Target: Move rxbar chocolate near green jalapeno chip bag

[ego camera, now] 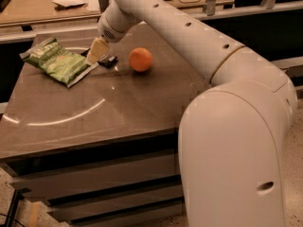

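The green jalapeno chip bag (57, 60) lies flat at the table's far left. The rxbar chocolate (109, 60), a small dark bar, is at the table surface just off the bag's right edge, between the bag and an orange ball. My gripper (97, 51) is low over the bar's left part, right at the bag's right corner, and hides part of the bar. I cannot tell whether the bar rests free on the table or is still held.
An orange ball (140, 59) sits on the brown table (118, 112), right of the bar. My white arm (199, 46) reaches in from the right and its bulky base (236, 155) fills the lower right. Cluttered desks stand behind.
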You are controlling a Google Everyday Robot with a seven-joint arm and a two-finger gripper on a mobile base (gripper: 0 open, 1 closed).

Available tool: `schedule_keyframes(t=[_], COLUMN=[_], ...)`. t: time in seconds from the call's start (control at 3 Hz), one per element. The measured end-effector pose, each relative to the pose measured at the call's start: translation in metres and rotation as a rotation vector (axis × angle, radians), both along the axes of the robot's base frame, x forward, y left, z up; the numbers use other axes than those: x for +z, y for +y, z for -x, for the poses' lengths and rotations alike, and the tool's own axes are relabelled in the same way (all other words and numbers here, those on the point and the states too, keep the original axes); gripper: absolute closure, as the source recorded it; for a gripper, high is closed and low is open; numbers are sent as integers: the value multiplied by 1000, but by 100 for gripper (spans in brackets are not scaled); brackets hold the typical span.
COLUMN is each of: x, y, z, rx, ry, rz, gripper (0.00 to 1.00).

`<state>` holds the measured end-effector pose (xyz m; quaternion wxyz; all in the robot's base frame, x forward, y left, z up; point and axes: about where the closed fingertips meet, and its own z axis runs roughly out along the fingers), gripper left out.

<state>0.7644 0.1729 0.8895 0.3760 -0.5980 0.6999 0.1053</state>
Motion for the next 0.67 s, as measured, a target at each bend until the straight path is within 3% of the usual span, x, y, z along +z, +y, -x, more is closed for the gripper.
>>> schedule_keyframes(t=[0.33,0.67], x=[-3,-7], y=[4,11], z=[1,1], rx=[32,80], ry=[2,36], rz=[35,79], gripper=[0,0])
